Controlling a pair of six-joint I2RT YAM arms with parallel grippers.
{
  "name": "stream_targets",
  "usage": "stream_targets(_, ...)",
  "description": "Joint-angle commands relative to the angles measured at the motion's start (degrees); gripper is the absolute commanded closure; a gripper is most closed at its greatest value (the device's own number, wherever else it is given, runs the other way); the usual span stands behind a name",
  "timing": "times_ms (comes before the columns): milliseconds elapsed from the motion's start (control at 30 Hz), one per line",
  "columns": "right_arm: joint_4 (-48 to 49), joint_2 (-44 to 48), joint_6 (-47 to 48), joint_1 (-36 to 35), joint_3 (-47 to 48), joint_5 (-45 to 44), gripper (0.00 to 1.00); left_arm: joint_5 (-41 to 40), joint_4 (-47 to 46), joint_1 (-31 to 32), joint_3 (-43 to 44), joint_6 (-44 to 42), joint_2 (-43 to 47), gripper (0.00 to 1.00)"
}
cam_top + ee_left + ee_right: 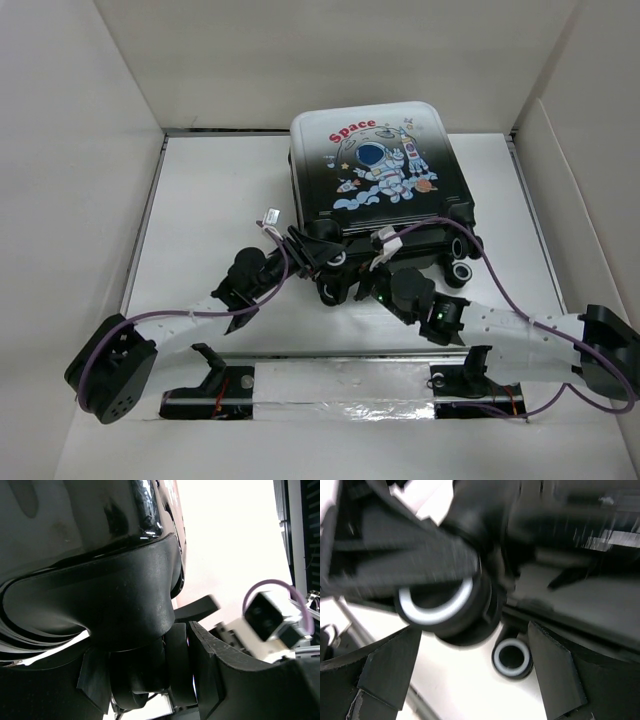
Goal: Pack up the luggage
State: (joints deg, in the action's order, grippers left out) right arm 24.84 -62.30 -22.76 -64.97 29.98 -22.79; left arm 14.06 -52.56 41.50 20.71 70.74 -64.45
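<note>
The luggage lies flat and closed on the white table, its astronaut and red "Space" print facing up and its black wheels toward the arms. My left gripper is at the near left corner, shut on one black wheel, which fills the gap between its fingers. The glossy shell looms above it. My right gripper stands open just under the near edge, with nothing between its fingers. Two white-ringed wheels show in front of it, a blurred one close and a smaller one further off.
White walls close in the table on the left, back and right. A foil-taped strip with black brackets runs along the near edge between the arm bases. Purple cables loop along both arms.
</note>
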Motion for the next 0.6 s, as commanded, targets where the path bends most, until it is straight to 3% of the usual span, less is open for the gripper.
stream_targets(0,1.4,-0.8,6.0,-0.4,4.6,-3.8,0.07,5.8,-15.3,-0.5,0.6,-0.7,2.9,1.00)
stream_targets(333,5.6,-9.1,10.1,-0.4,11.3,-2.7,0.07,9.4,-19.2,-0.5,-1.0,2.2,-0.1,1.00)
stream_targets(567,14.0,-13.3,11.3,-0.4,11.9,-6.8,0.16,10.1,-16.4,-1.0,-2.1,1.9,1.7,1.00)
